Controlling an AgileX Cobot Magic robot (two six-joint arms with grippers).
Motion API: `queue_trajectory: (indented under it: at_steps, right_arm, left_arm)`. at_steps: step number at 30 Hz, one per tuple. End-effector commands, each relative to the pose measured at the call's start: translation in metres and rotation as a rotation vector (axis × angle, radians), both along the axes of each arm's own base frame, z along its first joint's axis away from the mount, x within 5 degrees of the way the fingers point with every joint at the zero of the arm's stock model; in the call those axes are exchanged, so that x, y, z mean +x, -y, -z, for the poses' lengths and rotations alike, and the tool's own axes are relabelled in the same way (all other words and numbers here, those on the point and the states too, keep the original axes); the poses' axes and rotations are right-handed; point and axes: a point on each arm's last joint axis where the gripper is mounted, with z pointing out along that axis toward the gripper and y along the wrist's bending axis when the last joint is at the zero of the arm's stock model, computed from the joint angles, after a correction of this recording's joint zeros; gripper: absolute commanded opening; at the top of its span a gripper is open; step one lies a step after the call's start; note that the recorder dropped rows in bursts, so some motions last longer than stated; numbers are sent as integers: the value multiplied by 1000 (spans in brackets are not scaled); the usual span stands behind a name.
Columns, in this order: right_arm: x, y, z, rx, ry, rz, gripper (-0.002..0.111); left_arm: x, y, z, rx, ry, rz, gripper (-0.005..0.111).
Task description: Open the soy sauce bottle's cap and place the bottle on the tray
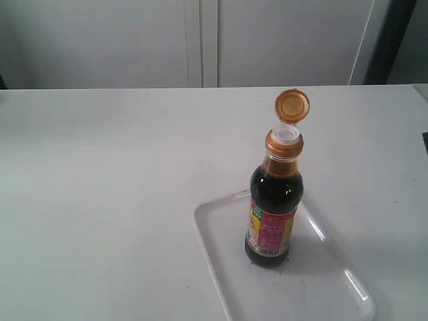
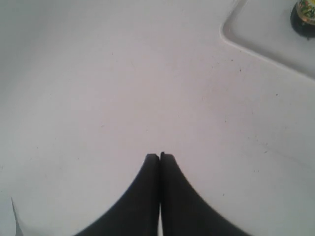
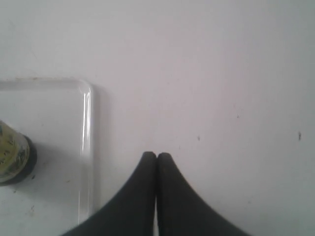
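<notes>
The soy sauce bottle (image 1: pixel 273 207) stands upright on the translucent-white tray (image 1: pixel 221 267), with nothing holding it. Its golden-orange cap (image 1: pixel 292 105) is flipped open and stands up on its hinge above the white spout (image 1: pixel 286 135). Only a small dark bit of my right arm shows at the right edge of the exterior view. In the left wrist view my left gripper (image 2: pixel 159 156) is shut and empty over bare table, with a tray corner (image 2: pixel 236 34) and the bottle's base (image 2: pixel 305 14) far off. My right gripper (image 3: pixel 156 155) is also shut and empty, beside the tray's rim (image 3: pixel 86 147); the bottle's base (image 3: pixel 12 155) is on the tray.
The white table (image 1: pixel 100 187) runs to a pale wall (image 1: pixel 200 40) at the back. A dark upright strip (image 1: pixel 391 40) stands at the far right. The tray's front end is cut off by the lower edge of the exterior view.
</notes>
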Motion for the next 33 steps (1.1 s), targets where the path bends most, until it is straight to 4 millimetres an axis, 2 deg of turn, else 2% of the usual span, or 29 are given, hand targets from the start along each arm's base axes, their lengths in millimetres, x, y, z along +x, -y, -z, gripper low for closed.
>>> queue_trajectory:
  at_steps: [1, 9, 15, 21, 29, 33]
  right_arm:
    - [-21, 2, -13, 25, 198, 44, 0]
    - [-64, 2, -12, 85, 515, 98, 0]
    - [-84, 4, 4, 104, 630, 124, 0]
    - [-99, 5, 21, 125, 703, 144, 0]
    - [-132, 4, 24, 116, 849, 126, 0]
    - [-141, 3, 29, 117, 881, 122, 0]
  left_arm:
    - [-8, -6, 12, -68, 55, 10, 0]
    - [-16, -10, 36, -145, 194, 70, 0]
    - [-20, -12, 50, -189, 257, 98, 0]
    - [-24, -15, 50, -201, 280, 102, 0]
    - [-30, -21, 47, -232, 317, 102, 0]
    - [-30, -21, 46, -234, 320, 103, 0]
